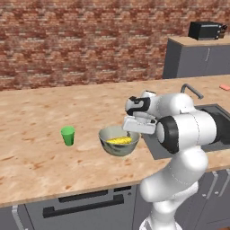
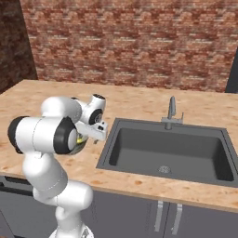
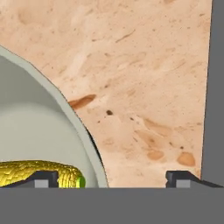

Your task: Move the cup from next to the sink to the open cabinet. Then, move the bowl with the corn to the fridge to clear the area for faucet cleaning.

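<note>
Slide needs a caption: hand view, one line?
Open gripper straddling the bowl rim, corn inside, wooden counter beyond.

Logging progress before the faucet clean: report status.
Gripper open, straddling the bowl's right rim. Corn inside the bowl. Cup on the counter, not in the cabinet. Nothing in the way.
</note>
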Controlling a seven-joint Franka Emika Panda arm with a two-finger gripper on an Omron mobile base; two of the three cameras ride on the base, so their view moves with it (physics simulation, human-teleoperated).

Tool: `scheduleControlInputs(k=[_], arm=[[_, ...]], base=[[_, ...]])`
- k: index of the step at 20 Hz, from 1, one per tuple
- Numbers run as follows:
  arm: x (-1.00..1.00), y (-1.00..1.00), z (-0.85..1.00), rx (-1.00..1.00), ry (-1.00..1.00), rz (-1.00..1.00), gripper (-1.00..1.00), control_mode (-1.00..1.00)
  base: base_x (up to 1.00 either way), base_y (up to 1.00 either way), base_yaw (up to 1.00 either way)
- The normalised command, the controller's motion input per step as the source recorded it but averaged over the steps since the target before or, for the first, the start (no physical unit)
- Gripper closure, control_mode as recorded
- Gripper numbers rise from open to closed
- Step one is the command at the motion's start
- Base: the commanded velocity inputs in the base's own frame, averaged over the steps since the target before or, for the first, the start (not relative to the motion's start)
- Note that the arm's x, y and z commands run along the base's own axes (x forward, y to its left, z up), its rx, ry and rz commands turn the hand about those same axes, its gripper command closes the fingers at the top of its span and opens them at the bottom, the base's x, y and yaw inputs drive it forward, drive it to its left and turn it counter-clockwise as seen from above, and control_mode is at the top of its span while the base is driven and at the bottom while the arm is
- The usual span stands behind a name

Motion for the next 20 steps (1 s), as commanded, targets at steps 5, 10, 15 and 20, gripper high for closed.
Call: scheduleControlInputs(k=[5, 10, 15, 20], arm=[[0.0, 0.0, 0.0, 0.0, 0.0, 0.0, 1.0, -1.0], [-0.07, 0.0, 0.03, 0.0, -0.05, 0.0, 1.0, -1.0], [-0.26, 0.0, 0.62, 0.0, -0.11, -0.01, 1.0, -1.0], [-0.27, 0.0, 1.0, 0.0, -0.18, -0.09, 1.0, -1.0]], base=[[0.0, 0.0, 0.0], [0.0, 0.0, 0.0], [0.0, 0.0, 0.0], [0.0, 0.0, 0.0]])
